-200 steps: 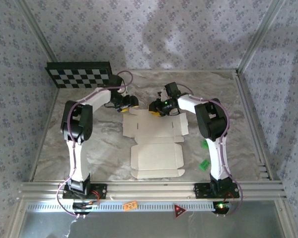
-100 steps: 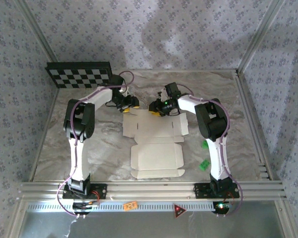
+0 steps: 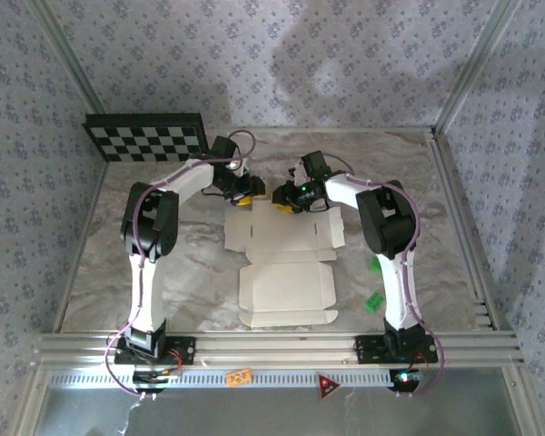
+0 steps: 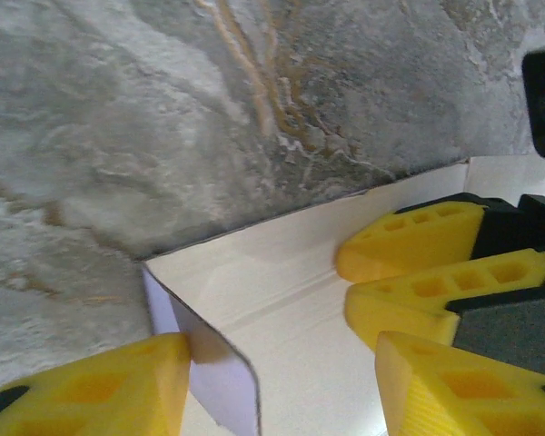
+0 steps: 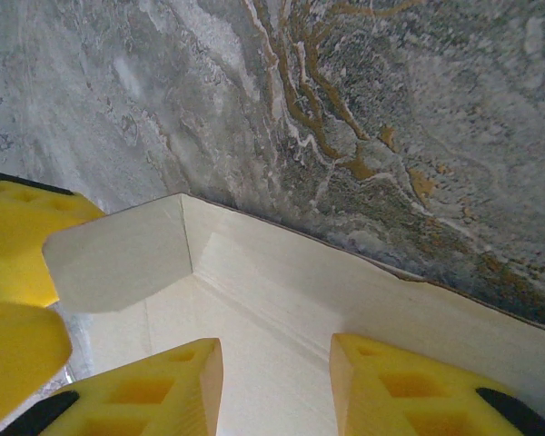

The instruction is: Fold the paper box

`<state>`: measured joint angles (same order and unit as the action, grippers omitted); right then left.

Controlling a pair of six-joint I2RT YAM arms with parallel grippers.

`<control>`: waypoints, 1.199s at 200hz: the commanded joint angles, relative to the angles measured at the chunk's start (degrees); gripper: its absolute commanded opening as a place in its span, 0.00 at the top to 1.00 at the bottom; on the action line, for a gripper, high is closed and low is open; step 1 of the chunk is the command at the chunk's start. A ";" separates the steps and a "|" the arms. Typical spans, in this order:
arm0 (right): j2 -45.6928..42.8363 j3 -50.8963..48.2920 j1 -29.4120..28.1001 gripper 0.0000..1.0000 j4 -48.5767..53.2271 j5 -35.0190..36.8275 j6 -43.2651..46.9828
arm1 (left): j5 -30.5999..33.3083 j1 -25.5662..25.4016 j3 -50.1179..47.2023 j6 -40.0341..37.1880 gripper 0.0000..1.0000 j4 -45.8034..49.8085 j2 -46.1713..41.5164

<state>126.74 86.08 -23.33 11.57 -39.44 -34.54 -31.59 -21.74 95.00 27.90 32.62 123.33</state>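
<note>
The paper box (image 3: 286, 263) lies as a white die-cut sheet in the middle of the marble table. Both grippers meet at its far edge. My left gripper (image 3: 245, 196) is at the far-left corner and my right gripper (image 3: 282, 202) is just to its right. In the left wrist view my left gripper (image 4: 282, 372) is open. A small side flap (image 4: 213, 386) stands upright against its left finger (image 4: 91, 391). The far flap (image 4: 282, 245) is tilted up. In the right wrist view my right gripper (image 5: 277, 363) is open over the sheet, facing the raised far flap (image 5: 363, 291) and the side flap (image 5: 118, 259).
A black-and-white checkerboard panel (image 3: 145, 136) leans at the far left. Two small green blocks (image 3: 374, 302) lie by the right arm. Patterned walls enclose the table and an aluminium rail (image 3: 272, 345) runs along the near edge.
My left gripper has moved right and slightly farther, onto the sheet's far-left corner, and its jaws have narrowed. The right arm has not moved.
</note>
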 commanded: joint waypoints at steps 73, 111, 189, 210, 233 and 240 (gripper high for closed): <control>1.37 -1.69 -0.37 0.70 5.31 2.97 0.38 | -1.68 -1.46 -3.71 4.36 0.50 -7.68 3.57; 1.49 -1.97 -0.39 0.74 4.91 2.90 0.30 | 0.59 -1.44 -5.42 4.77 0.51 -7.73 4.71; -2.11 -1.09 -0.09 0.78 7.85 4.22 1.62 | 1.49 -1.70 -6.43 3.45 0.51 -11.44 -1.87; -5.62 -0.83 0.23 0.78 9.46 5.19 2.57 | 4.81 -1.13 -5.59 0.54 0.50 -8.84 -7.41; -9.81 -1.68 0.46 0.77 10.82 5.47 3.21 | 5.50 0.65 -9.10 0.40 0.49 -9.85 -13.25; -11.27 -2.24 0.64 0.77 11.07 5.71 3.41 | 5.56 1.34 -10.82 0.52 0.48 -10.57 -15.14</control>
<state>122.06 84.95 -23.22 18.76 -35.14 -33.04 -28.12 -22.68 87.44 30.02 22.44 116.42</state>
